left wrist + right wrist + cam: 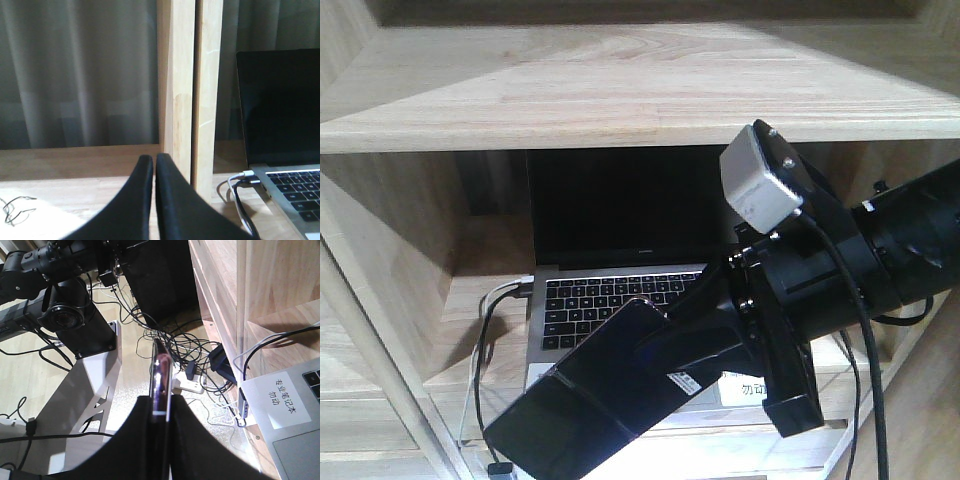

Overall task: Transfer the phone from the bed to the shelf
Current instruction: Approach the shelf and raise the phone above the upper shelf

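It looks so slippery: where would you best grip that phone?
Pinch its two flat faces near one end, coming in edge-on, as the right gripper does. The phone is a thin slab, so the broad faces offer the most hold.

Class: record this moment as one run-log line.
phase: transport | right gripper: shut on phone | left gripper: shut, empty | phone: tilted in front of laptop, not yet on shelf

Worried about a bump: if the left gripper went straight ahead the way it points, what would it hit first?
Probably the shelf, whose wooden upright stands in line with the left gripper; depth is unclear.
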Controlling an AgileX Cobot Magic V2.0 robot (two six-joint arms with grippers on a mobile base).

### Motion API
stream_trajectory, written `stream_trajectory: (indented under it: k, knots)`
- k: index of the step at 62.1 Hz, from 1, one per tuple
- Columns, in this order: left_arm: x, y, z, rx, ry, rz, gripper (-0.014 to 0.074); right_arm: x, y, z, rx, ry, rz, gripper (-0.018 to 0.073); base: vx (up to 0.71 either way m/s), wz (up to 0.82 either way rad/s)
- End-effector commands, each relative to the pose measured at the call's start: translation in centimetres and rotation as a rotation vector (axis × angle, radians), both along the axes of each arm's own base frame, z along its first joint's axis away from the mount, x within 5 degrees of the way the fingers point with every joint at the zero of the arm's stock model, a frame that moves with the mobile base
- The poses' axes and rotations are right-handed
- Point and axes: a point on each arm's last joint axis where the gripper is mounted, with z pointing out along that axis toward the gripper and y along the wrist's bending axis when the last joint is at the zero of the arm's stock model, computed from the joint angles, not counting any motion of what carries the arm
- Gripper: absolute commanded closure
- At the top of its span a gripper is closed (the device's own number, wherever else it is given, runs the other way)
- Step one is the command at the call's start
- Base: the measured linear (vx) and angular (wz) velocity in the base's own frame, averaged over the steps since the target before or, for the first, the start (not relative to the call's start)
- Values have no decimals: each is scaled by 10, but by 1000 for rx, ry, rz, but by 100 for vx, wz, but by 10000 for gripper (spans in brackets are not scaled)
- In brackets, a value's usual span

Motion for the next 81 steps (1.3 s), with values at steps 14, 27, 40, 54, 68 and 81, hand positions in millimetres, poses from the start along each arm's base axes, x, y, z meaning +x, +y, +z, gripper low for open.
stream_trajectory:
  k: [14,27,40,54,68,81]
  knots:
    - [-2,0,16,-16,-108,1,595,-11,1,19,89,5,54,561,0,0]
    - [-2,0,16,-16,-108,1,595,-11,1,19,89,4,52,561,0,0]
    - [-2,0,16,-16,-108,1,595,-11,1,19,89,5,52,561,0,0]
    - [-2,0,16,-16,-108,1,595,-11,1,19,89,6,53,561,0,0]
    - [-2,0,16,-16,-108,1,595,-11,1,22,99,5,53,561,0,0]
    - [-2,0,16,-16,-108,1,595,-17,2,36,205,6,32,561,0,0]
